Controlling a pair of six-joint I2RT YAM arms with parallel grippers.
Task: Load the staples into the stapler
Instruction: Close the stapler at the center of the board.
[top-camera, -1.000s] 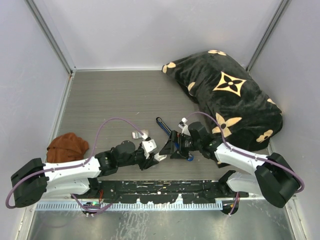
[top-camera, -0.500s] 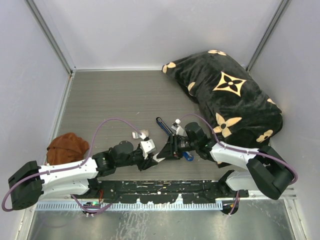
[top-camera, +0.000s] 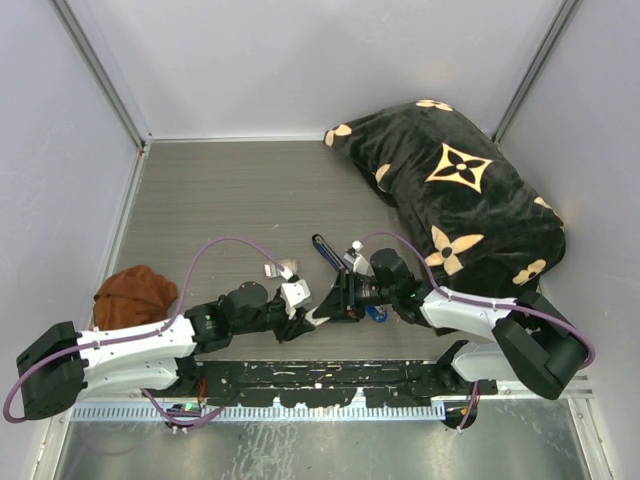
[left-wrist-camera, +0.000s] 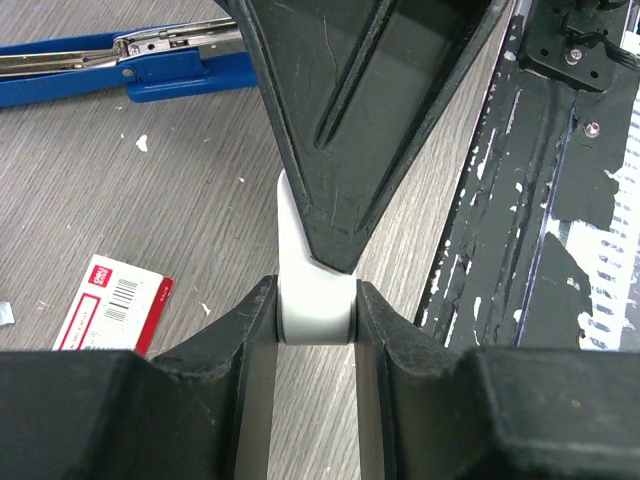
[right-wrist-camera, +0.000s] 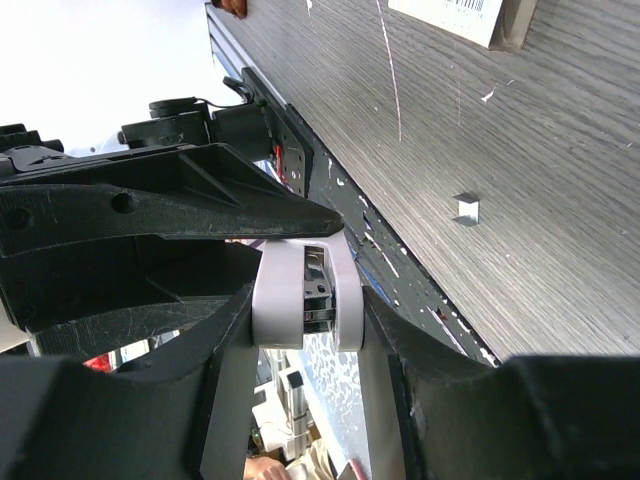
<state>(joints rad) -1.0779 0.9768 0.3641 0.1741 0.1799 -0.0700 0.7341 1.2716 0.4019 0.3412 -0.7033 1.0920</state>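
Both tools meet over the near middle of the grey surface (top-camera: 240, 190), each gripping the same small white oblong piece (left-wrist-camera: 300, 230).

The left tool (left-wrist-camera: 316, 300) is clenched on it. In the left wrist view its two black fingers press the piece's rounded near end from either side. The tip of one dark finger of the other arm comes down onto the piece from 12 o'clock.

The right tool (right-wrist-camera: 303, 300) is also clenched on the white piece, with a finger flat against each white wall. Between those walls the right wrist view shows a dark grey metal stack (right-wrist-camera: 318, 290). Whether that stack is the staples cannot be told. The same holds for a small silvery bit (right-wrist-camera: 465, 208) lying alone on the surface at about 1 o'clock from that grip.

The stapler (left-wrist-camera: 165, 72) lies flat on the surface, swung open with its silver channel bared. From above it starts under the right tool and runs out toward 11 o'clock. Neither tool touches it in the wrist views.

A red-and-white box (left-wrist-camera: 112, 305) lies flat at about 10 o'clock from the left tool, apart from the stapler.

A black cushion with tan flowers (top-camera: 460, 190) fills the surface's 2 o'clock corner. A brown cloth (top-camera: 135, 293) sits at its 9 o'clock edge.
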